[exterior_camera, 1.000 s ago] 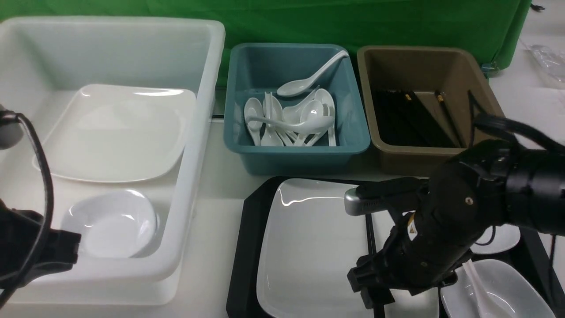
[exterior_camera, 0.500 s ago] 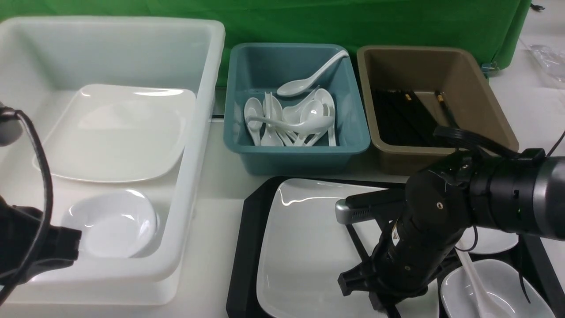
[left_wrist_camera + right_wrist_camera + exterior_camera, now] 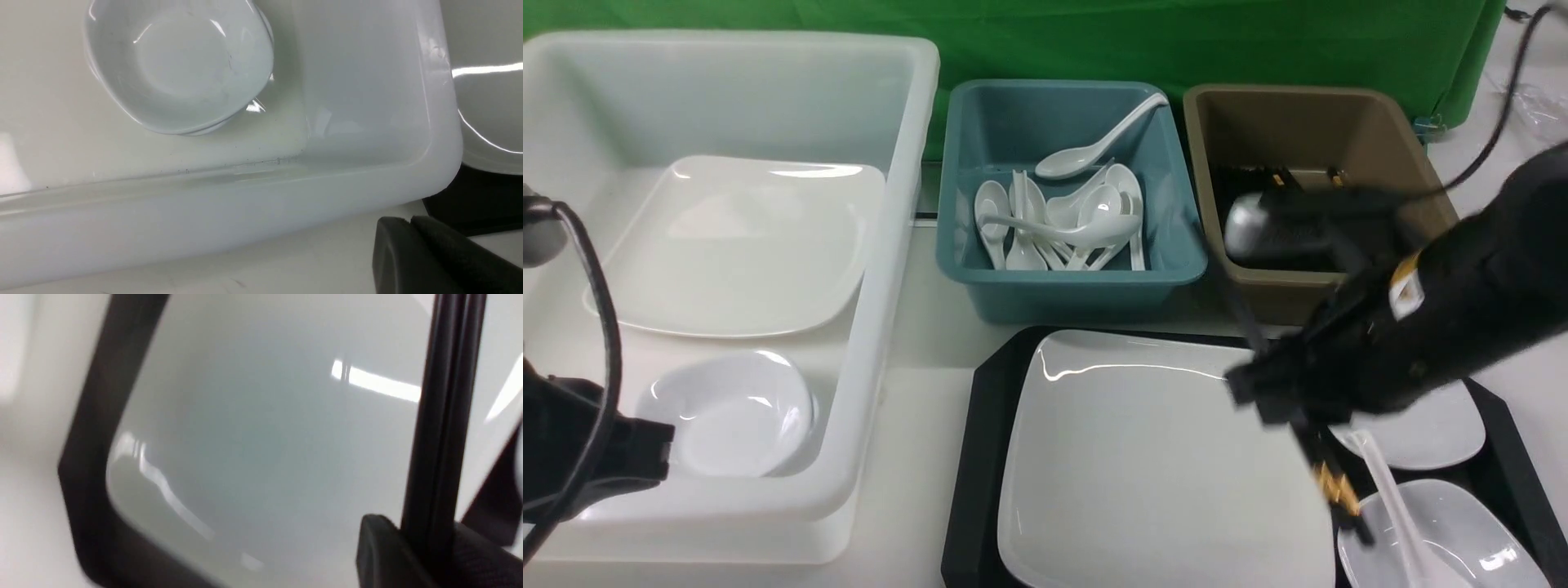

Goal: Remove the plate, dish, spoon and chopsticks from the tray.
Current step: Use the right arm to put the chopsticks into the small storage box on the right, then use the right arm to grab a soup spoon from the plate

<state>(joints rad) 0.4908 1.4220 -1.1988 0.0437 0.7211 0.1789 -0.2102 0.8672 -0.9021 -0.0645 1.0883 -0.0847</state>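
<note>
Where a second ago its jaws stood wide and low over the tray (image 3: 984,457), the right gripper (image 3: 1278,396) has now clamped on the black chopsticks (image 3: 1335,482) and risen. The pair hangs tilted in its grip, with the upper ends toward the brown bin (image 3: 1339,122) and the lower ends above the tray's right side. Beside them the large white plate (image 3: 1143,457) lies flat on the tray, and the spoon (image 3: 1388,490) rests in a small dish (image 3: 1470,523). The chopsticks look ready for carrying to the brown bin; plate, dish and spoon remain to be cleared. The left gripper (image 3: 412,249) is closed and empty beside the white tub (image 3: 286,212).
</note>
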